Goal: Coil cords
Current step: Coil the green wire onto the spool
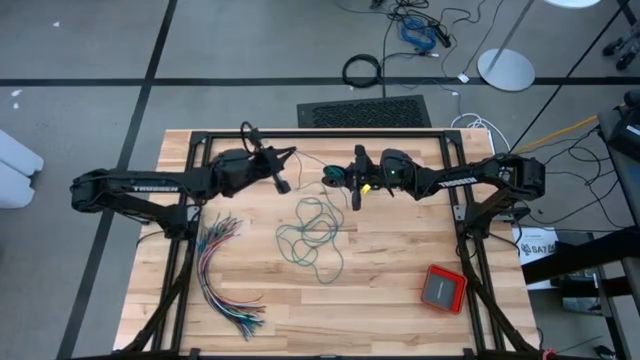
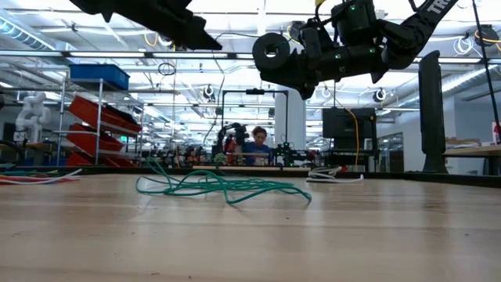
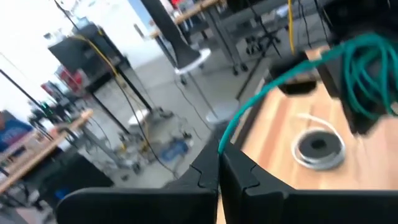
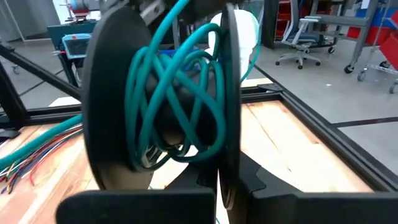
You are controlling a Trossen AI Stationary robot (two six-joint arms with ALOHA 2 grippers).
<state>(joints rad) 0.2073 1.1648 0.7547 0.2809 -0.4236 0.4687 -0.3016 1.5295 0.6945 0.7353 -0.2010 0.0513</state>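
The left gripper (image 3: 219, 167) is pinching the teal-green cord (image 1: 312, 235) between fully closed jaws, up in the air above the far half of the surface (image 1: 400, 320), and the cord is running in a slack curve from there across to a black spool (image 4: 168, 93) that the right gripper (image 4: 219, 186) is clamping, its jaws shut tight on one of the spool's flanges. Several turns of teal are already sitting on the hub, criss-crossed rather than lying side by side, while most of the cord is still lying in a loose tangle on the surface below and between the two arms. That tangle is what is worrying me: if the loops are overlapping the way they seem to be, more pulling could be drawing them into a knot, or dragging the whole heap up at once. The thin cord could also be slipping out of the left pinch if it comes under tension, and sloppy turns could be spilling over the flange. The fanned bundle of coloured wires (image 1: 222, 275) is lying well apart, near the left edge, and the second, black cord I cannot pick out for certain.
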